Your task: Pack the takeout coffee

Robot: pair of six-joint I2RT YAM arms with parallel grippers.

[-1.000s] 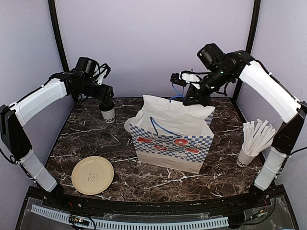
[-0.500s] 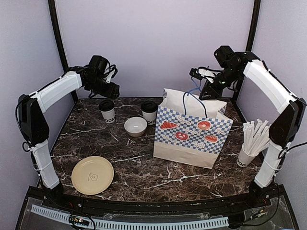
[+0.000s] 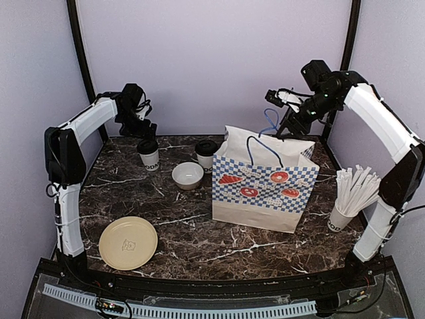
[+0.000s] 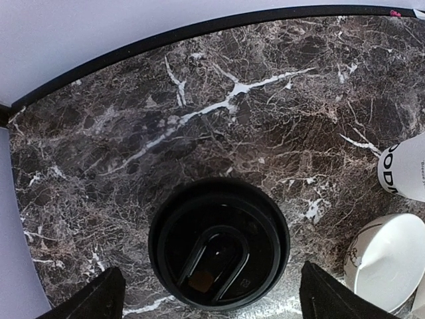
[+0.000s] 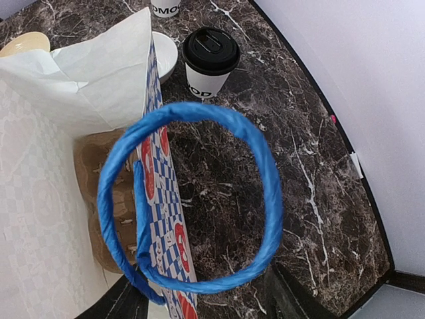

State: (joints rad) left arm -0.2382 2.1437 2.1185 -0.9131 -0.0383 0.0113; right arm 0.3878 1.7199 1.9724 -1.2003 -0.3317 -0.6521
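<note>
left pincer (image 4: 211, 287) hovers right over the left coffee cup (image 4: 219, 252), jaws released and spread wide. in the wrist view one finger sits at the cup's 8 o'clock and the other at its 4, neither touching. that cup stands upright at about 10 o'clock on the tabletop (image 3: 199, 232). the second coffee cup (image 3: 206, 156) is at 11 o'clock, just beside the white bowl (image 3: 188, 175) and near the paper bag (image 3: 264, 189). both wear black lids (image 5: 210, 46) (the cup of white sticks (image 3: 340, 218) at 3 o'clock is not our business). at 1 o'clock the right pincer (image 5: 209, 297) is at the bag's blue handle (image 5: 192, 199), fingers apart with the foot of the loop between them. whether the cord bears on a finger, i can't tell. a brown cardboard insert (image 5: 83, 159) shows down inside the bag.

handling call: thin paper wall, light, likely to dent under a hard squeeze. there may be liquid inside, so it wants to stay upright. the lid looks like slick plastic and could pop off, so i wouldn't lift by it. better to close on the white wall just under the rim, where the rolled lip stiffens it, firm but gentle.
</note>
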